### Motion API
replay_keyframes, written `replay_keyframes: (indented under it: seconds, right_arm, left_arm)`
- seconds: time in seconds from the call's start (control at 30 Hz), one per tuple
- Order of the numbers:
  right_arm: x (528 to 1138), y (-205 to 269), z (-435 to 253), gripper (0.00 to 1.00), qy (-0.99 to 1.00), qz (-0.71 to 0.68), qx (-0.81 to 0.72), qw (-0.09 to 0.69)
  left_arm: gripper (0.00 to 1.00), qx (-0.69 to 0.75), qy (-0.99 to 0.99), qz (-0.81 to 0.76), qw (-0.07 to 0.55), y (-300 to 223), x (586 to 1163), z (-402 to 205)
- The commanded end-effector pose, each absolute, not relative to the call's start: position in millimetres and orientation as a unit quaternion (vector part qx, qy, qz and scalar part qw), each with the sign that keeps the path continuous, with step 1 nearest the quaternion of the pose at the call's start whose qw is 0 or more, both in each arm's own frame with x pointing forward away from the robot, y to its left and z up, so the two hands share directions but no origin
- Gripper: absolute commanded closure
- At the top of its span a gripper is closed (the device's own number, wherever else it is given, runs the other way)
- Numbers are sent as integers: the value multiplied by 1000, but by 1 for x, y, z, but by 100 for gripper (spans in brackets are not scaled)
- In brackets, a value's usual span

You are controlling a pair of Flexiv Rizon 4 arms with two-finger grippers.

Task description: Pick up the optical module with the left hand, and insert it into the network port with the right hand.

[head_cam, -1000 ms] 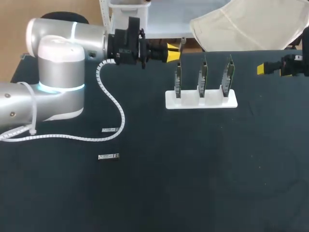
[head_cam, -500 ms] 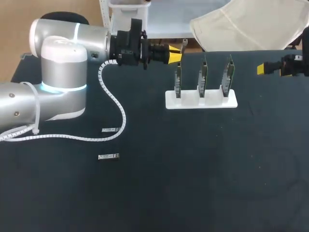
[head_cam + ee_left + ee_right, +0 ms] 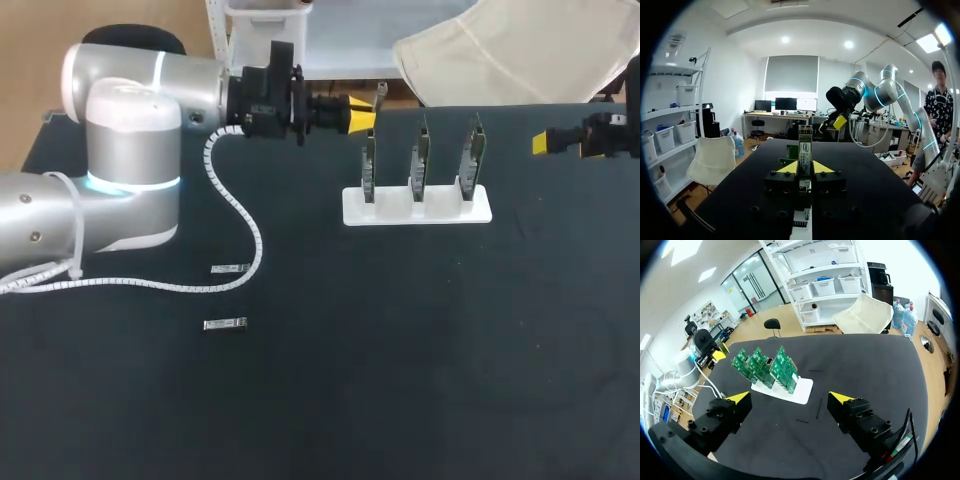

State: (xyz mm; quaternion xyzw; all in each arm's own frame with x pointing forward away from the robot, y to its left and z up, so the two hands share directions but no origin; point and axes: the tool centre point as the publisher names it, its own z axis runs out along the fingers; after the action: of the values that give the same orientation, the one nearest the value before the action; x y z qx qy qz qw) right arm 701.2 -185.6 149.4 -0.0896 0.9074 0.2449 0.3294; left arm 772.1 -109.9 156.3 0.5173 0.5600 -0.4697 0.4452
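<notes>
My left gripper hovers over the table's far edge, just left of the board stand, shut on a slim silver optical module. In the left wrist view the module stands upright between the yellow fingertips of this gripper. A white stand holds three upright green boards with the network ports. My right gripper waits at the far right edge; in its own view the gripper is wide open and empty, with the boards ahead of it.
Two more optical modules lie flat on the black table left of centre. A white spiral cable from the left arm loops over the table beside them.
The left gripper has shifted a little to the right, towards the stand, with the module still in it. The right arm has stayed put.
</notes>
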Motion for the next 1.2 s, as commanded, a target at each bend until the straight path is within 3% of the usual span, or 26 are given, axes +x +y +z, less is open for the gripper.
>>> replay_keyframes:
  seconds: [0.03, 1.2]
  right_arm:
    - [700, -185, 151, 0, 908, 242, -88, 330]
    - [700, -185, 151, 0, 908, 242, -88, 330]
  left_arm:
    - [100, 515, 562, -469, 446, -111, 772, 154]
    - [100, 510, 575, -465, 439, -107, 773, 152]
